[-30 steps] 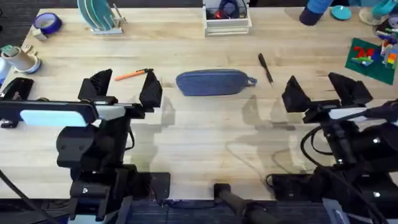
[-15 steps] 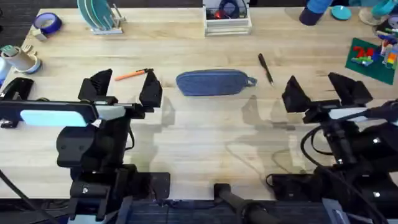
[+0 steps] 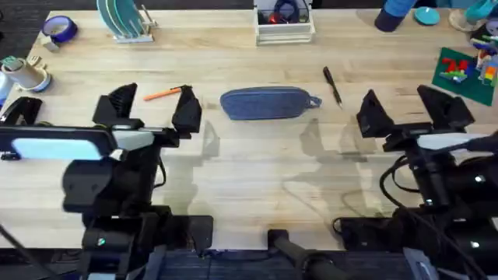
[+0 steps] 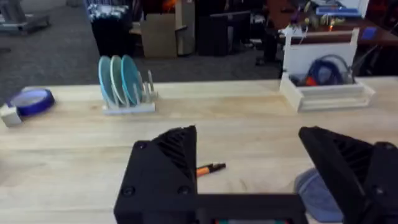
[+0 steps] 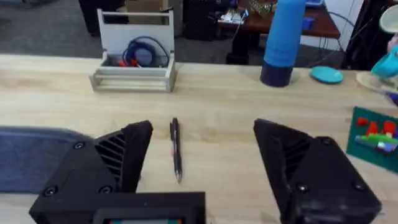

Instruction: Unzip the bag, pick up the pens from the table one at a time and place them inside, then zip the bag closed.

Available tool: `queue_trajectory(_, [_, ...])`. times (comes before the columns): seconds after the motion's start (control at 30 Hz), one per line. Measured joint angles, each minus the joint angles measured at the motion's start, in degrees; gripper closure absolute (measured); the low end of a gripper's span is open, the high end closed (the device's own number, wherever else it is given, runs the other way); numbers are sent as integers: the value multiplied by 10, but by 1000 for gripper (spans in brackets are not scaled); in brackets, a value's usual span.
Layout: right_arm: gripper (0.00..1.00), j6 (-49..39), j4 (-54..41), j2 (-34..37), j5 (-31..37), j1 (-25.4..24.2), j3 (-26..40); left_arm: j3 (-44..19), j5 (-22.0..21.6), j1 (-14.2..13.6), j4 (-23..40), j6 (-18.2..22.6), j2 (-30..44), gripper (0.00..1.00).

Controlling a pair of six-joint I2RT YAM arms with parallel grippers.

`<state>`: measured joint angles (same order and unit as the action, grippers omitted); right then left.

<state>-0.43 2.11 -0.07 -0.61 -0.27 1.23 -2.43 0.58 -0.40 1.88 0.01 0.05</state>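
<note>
Zipped bag on the surface, pens either side.
Left tool and right tool both spread, empty; orange pen left, black pen right.

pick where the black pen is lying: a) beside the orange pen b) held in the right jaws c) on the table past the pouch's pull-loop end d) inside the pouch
C: the black pen lies on the bare table just beyond the pull-loop end of the bag, while the orange pen lies off the bag's other end.
</note>
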Motion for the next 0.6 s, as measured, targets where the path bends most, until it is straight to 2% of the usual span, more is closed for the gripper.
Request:
queue_trajectory(0.23, [4, -29, -37, 0, 0, 0, 71, -89, 0, 0, 49, 0, 0, 5])
queue_trajectory(0.6, [5, -43, -196, 0, 0, 0, 221, -265, -20, 0, 175, 2, 20, 5])
